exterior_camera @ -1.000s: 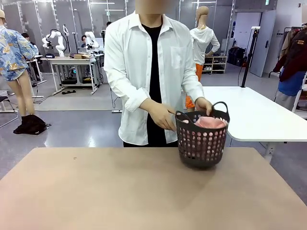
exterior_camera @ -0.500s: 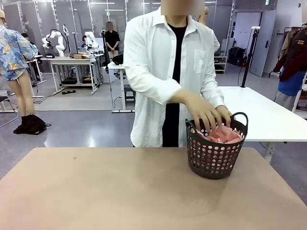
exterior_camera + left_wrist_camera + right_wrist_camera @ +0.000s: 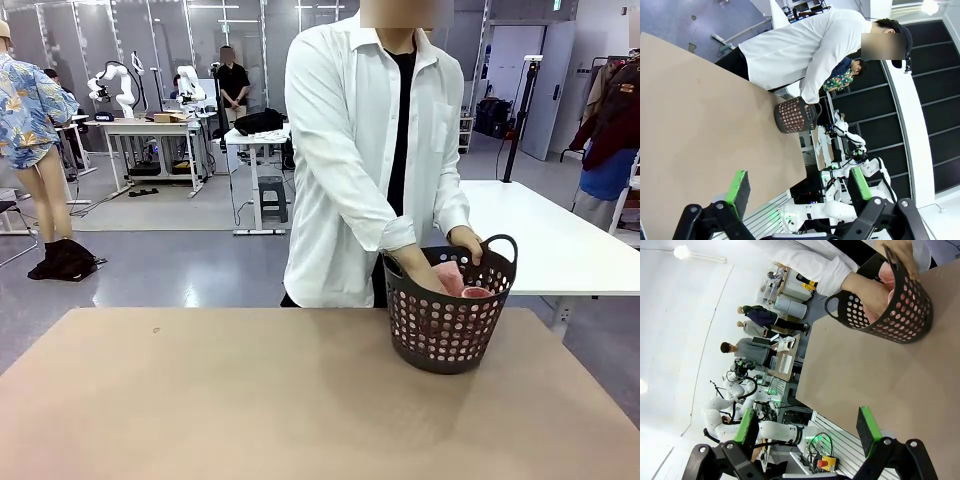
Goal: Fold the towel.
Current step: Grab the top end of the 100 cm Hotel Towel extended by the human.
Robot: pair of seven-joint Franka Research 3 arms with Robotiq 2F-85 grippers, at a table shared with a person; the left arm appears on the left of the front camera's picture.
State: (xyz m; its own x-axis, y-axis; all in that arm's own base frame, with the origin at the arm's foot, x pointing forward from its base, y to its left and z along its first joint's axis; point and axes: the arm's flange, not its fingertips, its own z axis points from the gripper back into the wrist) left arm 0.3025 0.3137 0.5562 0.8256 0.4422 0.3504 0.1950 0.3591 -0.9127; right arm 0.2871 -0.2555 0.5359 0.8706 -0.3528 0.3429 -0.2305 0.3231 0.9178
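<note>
The left gripper (image 3: 799,186) is seen at the bottom edge of the left wrist view, fully released. Its two green-padded fingers (image 3: 738,186) are spread wide apart, nothing is held between them and nothing is touched. The tan table (image 3: 250,400) lies well beyond them. The right gripper (image 3: 807,430) is likewise seen at the bottom of the right wrist view, with its jaws set wide, empty and clear of the tabletop.

The towel (image 3: 445,275) is found inside the black perforated basket (image 3: 440,335), which stands on the table at the right of centre in the front view, near the far edge. The cloth is bunched and crumpled, not folded. Pale salmon-pink folds are shown above the rim, and more pink is glimpsed through the round holes in the basket wall. Its weave cannot be made out.

A person in a white shirt is bent over the basket from the far side of the table. One hand (image 3: 420,272) is pushed down into the basket against the towel, and the other hand (image 3: 466,241) is laid on the rim beside the right-hand handle.
</note>
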